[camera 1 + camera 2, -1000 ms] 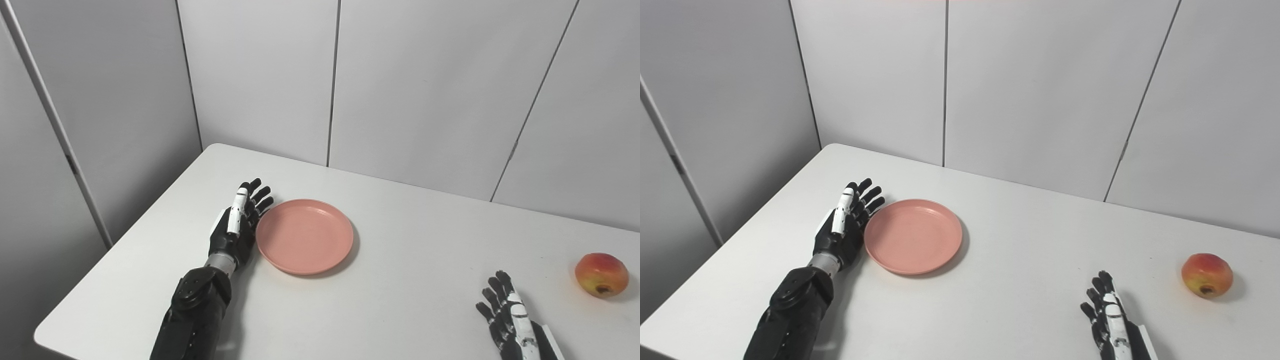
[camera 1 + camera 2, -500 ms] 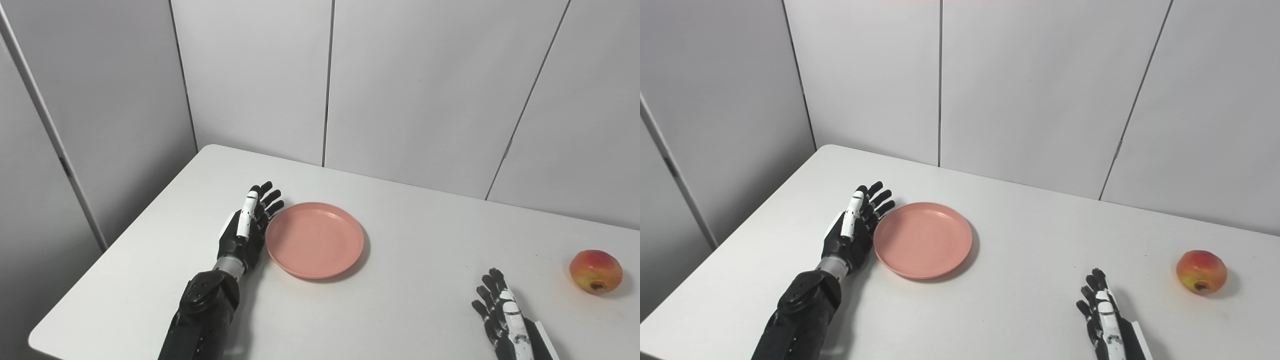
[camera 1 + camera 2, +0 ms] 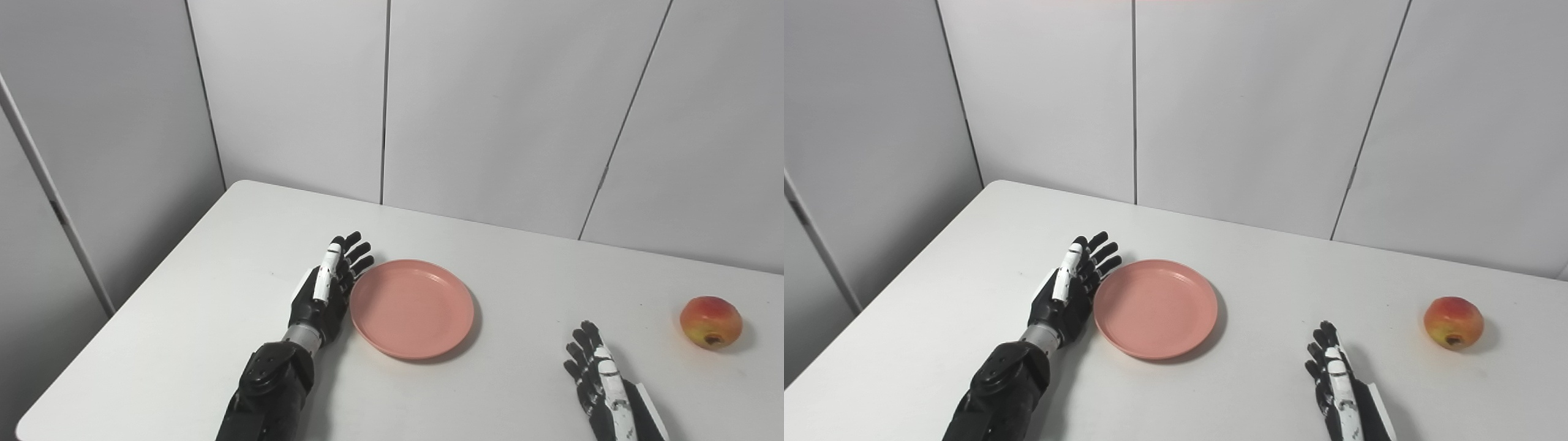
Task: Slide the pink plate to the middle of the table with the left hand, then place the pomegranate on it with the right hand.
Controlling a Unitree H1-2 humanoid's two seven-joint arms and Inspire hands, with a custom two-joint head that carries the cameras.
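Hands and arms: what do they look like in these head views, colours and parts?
Both hands are black with a white strip along one digit and black fingers. The left hand joins a short silver wrist ring, then a bulky black forearm shell with small round holes. The right hand has a white panel at the wrist; its forearm is cut off by the frame.

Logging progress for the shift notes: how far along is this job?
Nothing finished. In hand: the left robot hand, open, rests against the pink plate, which sits left of the table's middle. Left: the pomegranate lies untouched, far right; the open right robot hand waits.
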